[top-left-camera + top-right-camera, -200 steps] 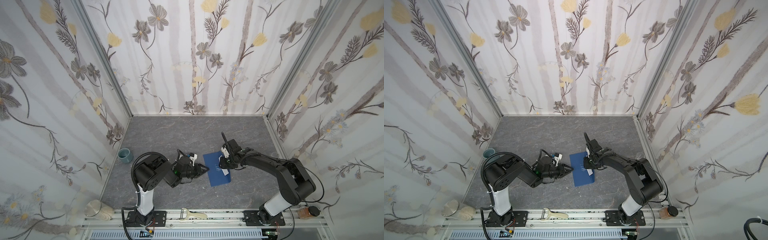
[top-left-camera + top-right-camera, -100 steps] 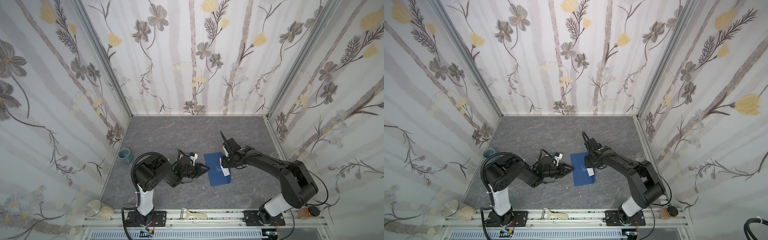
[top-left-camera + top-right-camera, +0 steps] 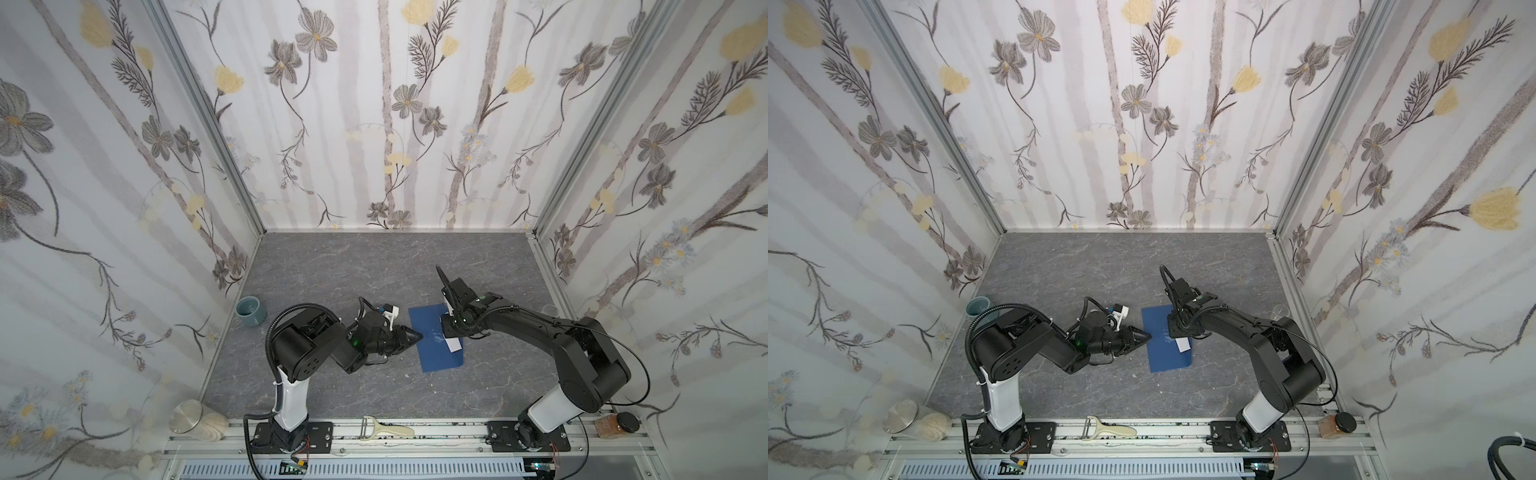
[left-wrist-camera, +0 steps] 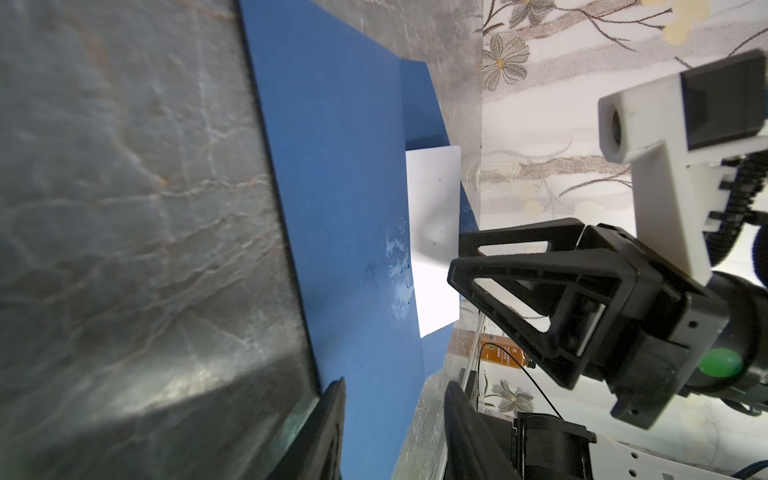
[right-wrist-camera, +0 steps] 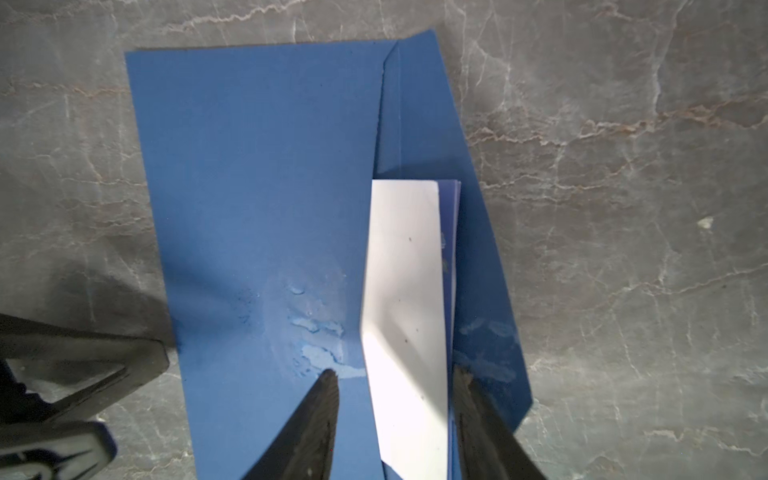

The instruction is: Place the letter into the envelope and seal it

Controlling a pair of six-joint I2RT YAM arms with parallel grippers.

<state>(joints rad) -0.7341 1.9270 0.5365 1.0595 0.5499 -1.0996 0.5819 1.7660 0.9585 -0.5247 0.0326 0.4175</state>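
1. Tabletop (image 3: pixel 374 266): grey, marble-patterned, enclosed by floral wall panels.
2. Envelope (image 3: pixel 432 338) (image 5: pixel 257 166): dark blue and rectangular. It lies flat near the middle of the tabletop, between the two arms. Its pointed flap (image 5: pixel 478 249) is open and spread on the tabletop on the right arm's side. A pale scuffed patch (image 5: pixel 316 332) marks the centre of its face.
3. Letter (image 5: pixel 405 270) (image 3: pixel 454 344): folded white sheet, plain side up, with a blue printed edge showing along its outer long side. It lies at the envelope's mouth, over the open flap, with a strip exposed and a soft crease across it. How much sits inside the pocket cannot be told.
4. Right pincer (image 5: pixel 395 372): poised over the envelope's mouth with its jaws parted. One finger is above the envelope's face beside the scuffed patch, the other at the letter's outer edge. The letter lies between them with a gap on one side, unclamped.
5. Left pincer (image 3: pixel 417 334) (image 4: pixel 395 382): held low, with its tips at the envelope's edge opposite the flap. Its jaws are partly apart and nothing is pinched between them.
6. Cup (image 3: pixel 250 311): blue-grey, upright by the left wall, well apart from the envelope.
7. Peeler (image 3: pixel 384 428): cream handle, lying on the front rail between the arm bases.
8. Glass (image 3: pixel 549 309): clear, by the right wall.
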